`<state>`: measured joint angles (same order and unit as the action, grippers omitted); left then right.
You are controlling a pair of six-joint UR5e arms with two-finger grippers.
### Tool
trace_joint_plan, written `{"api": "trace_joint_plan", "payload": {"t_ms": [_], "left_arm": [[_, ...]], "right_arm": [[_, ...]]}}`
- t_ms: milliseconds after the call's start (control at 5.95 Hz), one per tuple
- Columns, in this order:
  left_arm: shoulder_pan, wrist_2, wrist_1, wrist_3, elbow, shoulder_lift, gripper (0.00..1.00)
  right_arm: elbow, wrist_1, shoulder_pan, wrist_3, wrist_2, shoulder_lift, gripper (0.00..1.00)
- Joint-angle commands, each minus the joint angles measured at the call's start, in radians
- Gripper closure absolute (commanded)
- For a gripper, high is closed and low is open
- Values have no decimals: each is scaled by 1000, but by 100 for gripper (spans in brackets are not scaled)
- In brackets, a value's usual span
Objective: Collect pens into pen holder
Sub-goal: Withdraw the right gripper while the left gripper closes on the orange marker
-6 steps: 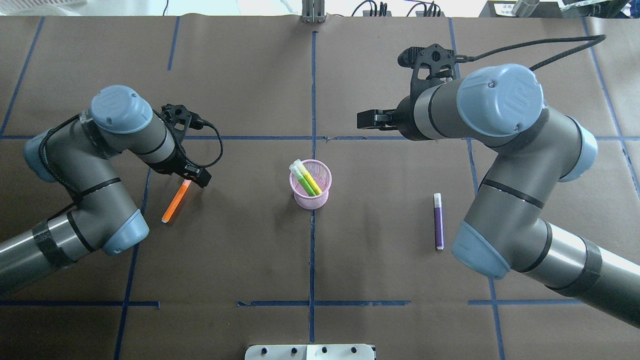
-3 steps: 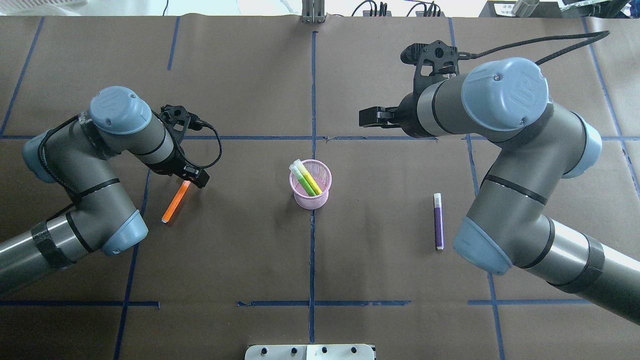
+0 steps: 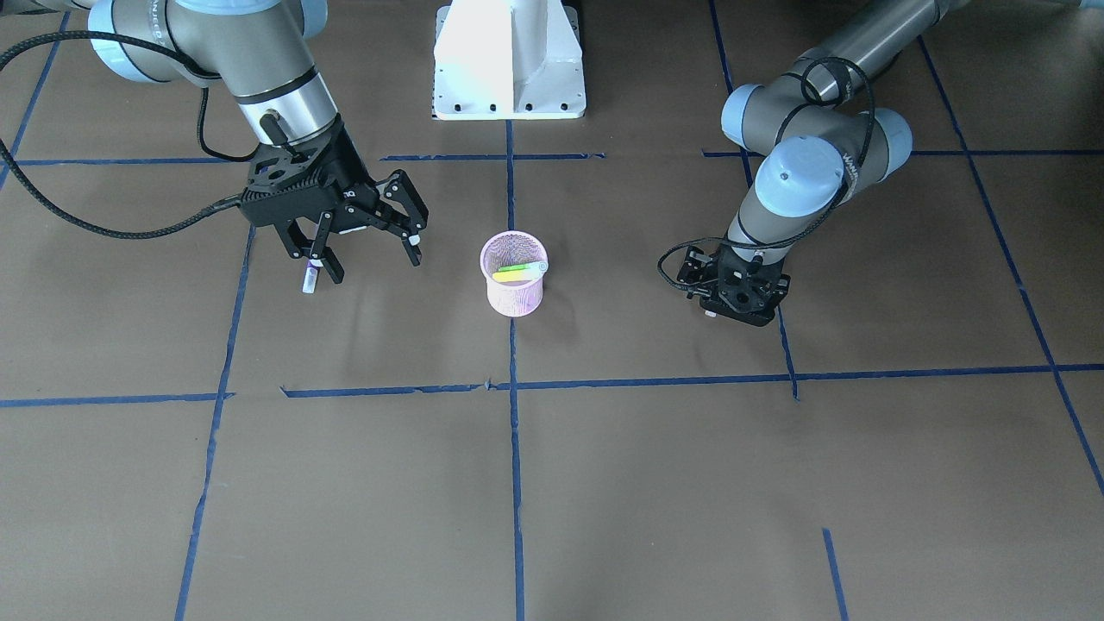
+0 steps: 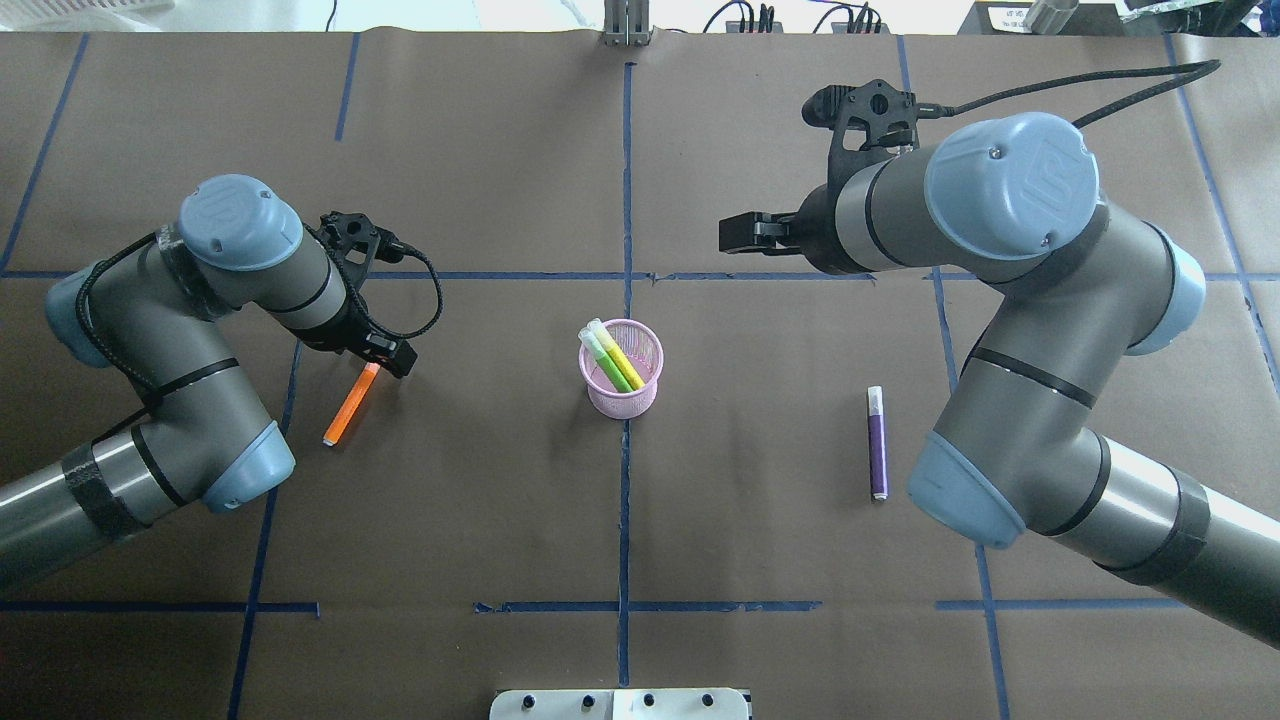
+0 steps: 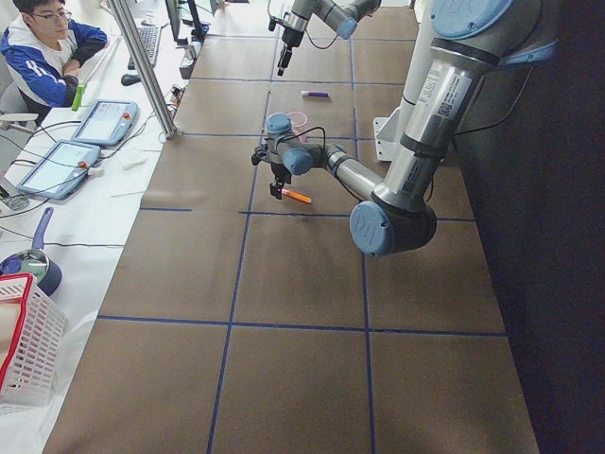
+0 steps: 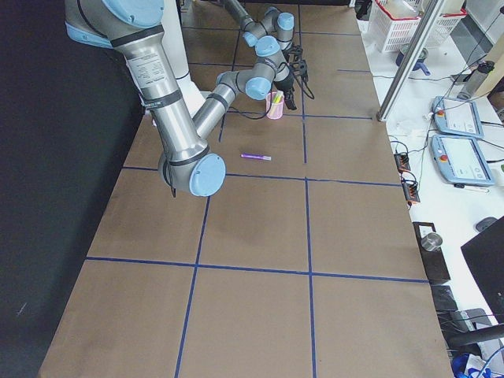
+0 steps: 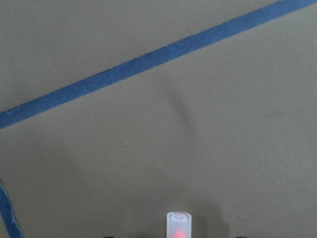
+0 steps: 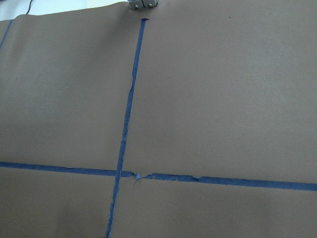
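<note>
The pink mesh pen holder point(image 4: 628, 402) point(image 3: 514, 300) stands at the table's middle with two yellow-green pens point(image 4: 618, 362) leaning inside. The orange pen point(image 4: 347, 412) point(image 5: 297, 196) lies flat on my left. My left gripper point(image 4: 390, 354) point(image 3: 736, 297) is down at its upper end; the pale cap point(image 7: 178, 225) shows centred in the left wrist view. I cannot tell whether the jaws press on it. The purple pen point(image 4: 877, 445) point(image 6: 257, 157) lies on my right. My right gripper point(image 3: 374, 266) point(image 4: 735, 235) is open and empty, above the table, beyond the purple pen.
The white robot base point(image 3: 509, 60) stands at the near edge. Blue tape lines point(image 4: 626, 180) cross the brown table cover. An operator point(image 5: 47, 47), tablets and a basket are beyond the table's far side.
My right arm has shifted slightly right and away. My left gripper has edged a little along the orange pen's upper end. The pens and holder have not moved.
</note>
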<state>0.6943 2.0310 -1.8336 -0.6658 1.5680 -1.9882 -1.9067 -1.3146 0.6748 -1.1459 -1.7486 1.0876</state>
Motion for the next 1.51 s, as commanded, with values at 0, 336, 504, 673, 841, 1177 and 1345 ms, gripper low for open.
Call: {"api": "trace_joint_plan", "payload": {"t_ms": [0,336,504,673,841,1177,1345], "left_arm": [[-7,0,-3,0,-3,-1,15],[-7,0,-22,-2,-3,0,43],[-6,0,-23,-2,-2,0,69],[-4,0,-23,-3,0,2,88],[-4,0,-27,-9,6,2,96],[1,0,-27,-14,17,2,100],[5,2,-27,-11,32,2,100]], "right_arm": [[0,0,2,0,0,0,0],[-2,0,2,0,0,0,0],[-2,2,0,0,0,0,0],[-2,2,2,0,0,2,0],[-2,2,0,0,0,3,0],[-2,2,2,0,0,3,0],[-2,2,2,0,0,3,0]]}}
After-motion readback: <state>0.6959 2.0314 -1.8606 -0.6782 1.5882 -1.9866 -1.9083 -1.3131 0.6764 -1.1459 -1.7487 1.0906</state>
